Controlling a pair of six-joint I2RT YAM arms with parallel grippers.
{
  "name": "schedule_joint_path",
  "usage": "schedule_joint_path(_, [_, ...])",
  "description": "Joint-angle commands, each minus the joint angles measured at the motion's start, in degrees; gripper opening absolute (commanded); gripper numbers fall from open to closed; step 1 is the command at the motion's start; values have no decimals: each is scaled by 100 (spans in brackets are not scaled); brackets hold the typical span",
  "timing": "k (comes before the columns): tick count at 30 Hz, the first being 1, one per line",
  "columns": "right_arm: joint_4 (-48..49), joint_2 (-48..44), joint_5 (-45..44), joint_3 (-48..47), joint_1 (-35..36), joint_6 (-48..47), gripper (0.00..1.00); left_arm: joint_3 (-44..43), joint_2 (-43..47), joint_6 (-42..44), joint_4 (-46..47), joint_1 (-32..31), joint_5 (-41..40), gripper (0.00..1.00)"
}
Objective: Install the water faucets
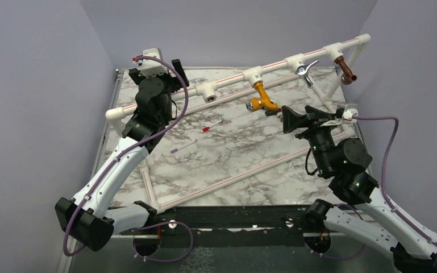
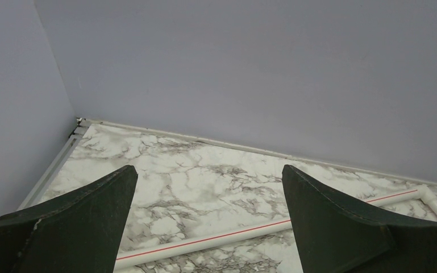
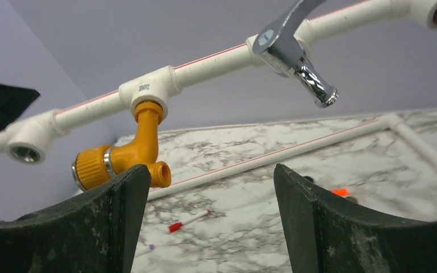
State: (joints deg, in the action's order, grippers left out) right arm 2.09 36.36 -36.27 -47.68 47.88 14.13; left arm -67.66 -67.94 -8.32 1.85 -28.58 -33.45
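Grey-veined white marble tabletop (image 1: 233, 153), plain lavender walls (image 1: 233, 28). I see mustard-yellow spouted faucet (image 3: 130, 153) hanging from white plastic pipe tee (image 3: 148, 88). Right gripper (image 3: 204, 173) wide, empty, just beside it. Left gripper (image 2: 210, 176) wide, empty.

You have one mustard-yellow faucet (image 1: 263, 98), one chrome faucet (image 1: 305, 70) and one copper-brown faucet (image 1: 345, 71), three in all. Count four white tee fittings (image 1: 253, 74) along the upper pipe (image 1: 275, 68), and two thin sticks on the counter (image 1: 244, 153): one red-tipped stick (image 1: 211, 126), one purple-tipped stick (image 1: 183, 146)
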Motion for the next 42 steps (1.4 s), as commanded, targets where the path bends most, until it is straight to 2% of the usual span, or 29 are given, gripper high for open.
schedule_joint_path(1, [144, 5, 897, 71, -17, -2740, 85, 684, -448, -91, -2140, -193, 261, 99])
schedule_joint_path(5, [113, 29, 1229, 274, -20, -4220, 91, 684, -442, -91, -2142, -199, 260, 99])
schedule_joint_path(14, [180, 66, 1918, 613, -24, -7069, 92, 684, -446, -91, -2143, -201, 278, 99])
schedule_joint_path(17, [311, 184, 2119, 639, -21, -7692, 92, 684, -457, -100, -2145, -200, 295, 99])
schedule_joint_path(25, [1374, 699, 2203, 763, -23, -9298, 92, 688, -451, -100, -2145, -201, 298, 99])
schedule_joint_path(30, [2269, 1007, 2367, 857, -16, -9954, 91, 687, -440, -100, -2144, -201, 295, 99])
schedule_joint_path(35, [2606, 1296, 2580, 796, -17, -10229, 90, 681, -439, -100, -2145, -201, 309, 99])
schedule_joint_path(42, [3097, 1810, 2607, 691, -22, -10395, 82, 680, -438, -100, -2142, -201, 339, 99])
